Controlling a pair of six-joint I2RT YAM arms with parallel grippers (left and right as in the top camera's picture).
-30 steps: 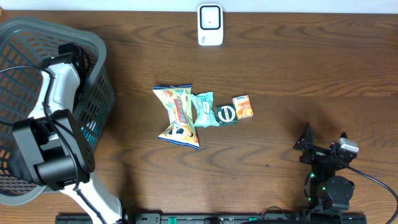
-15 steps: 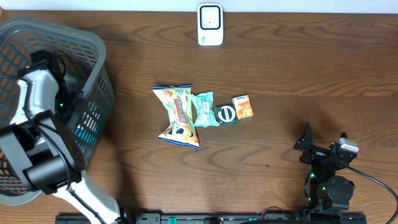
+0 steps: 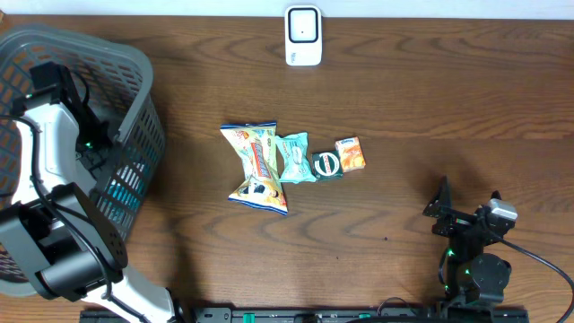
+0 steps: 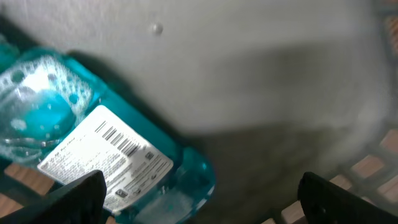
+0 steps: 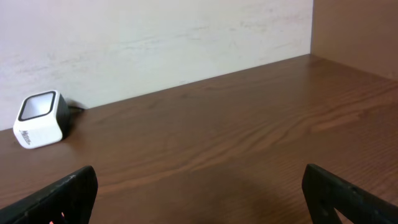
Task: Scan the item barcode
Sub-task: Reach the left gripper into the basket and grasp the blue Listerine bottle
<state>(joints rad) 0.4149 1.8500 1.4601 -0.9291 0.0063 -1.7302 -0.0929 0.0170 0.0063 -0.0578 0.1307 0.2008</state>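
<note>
Roughly counted from overhead: one wooden counter (image 3: pixel 430 99), one gray mesh basket (image 3: pixel 142 126) at its left end, one white barcode scanner (image 3: pixel 303 36) at the far edge, and two arms.

Loose items on the counter: four, in a tight row at the middle, well apart from the scanner.
- a yellow and blue snack bag (image 3: pixel 256 167), leftmost and largest
- a teal packet (image 3: pixel 294 157) touching it
- a round dark green item (image 3: pixel 326 164)
- a small orange box (image 3: pixel 351 153), rightmost

A fifth item lies inside the basket: a teal package (image 4: pixel 43 118).

Left arm reaches down into the basket. The left fingers (image 4: pixel 78 196) stand spread fully wide, one tip in each lower corner of the wrist view, gripping nothing. The right fingers (image 5: pixel 62 199) are likewise fully apart and empty, well above the counter's near right part.

View differences:
- Only the left wrist view shows the teal package's white label with its barcode (image 4: pixel 106 162), face up on the basket floor. Overhead gives just a teal patch through the mesh. The right part of this view is blurred.
- The right wrist view shows more of the pale wall (image 5: pixel 155 37) behind the scanner.
- The four-item row appears overhead alone.
</note>
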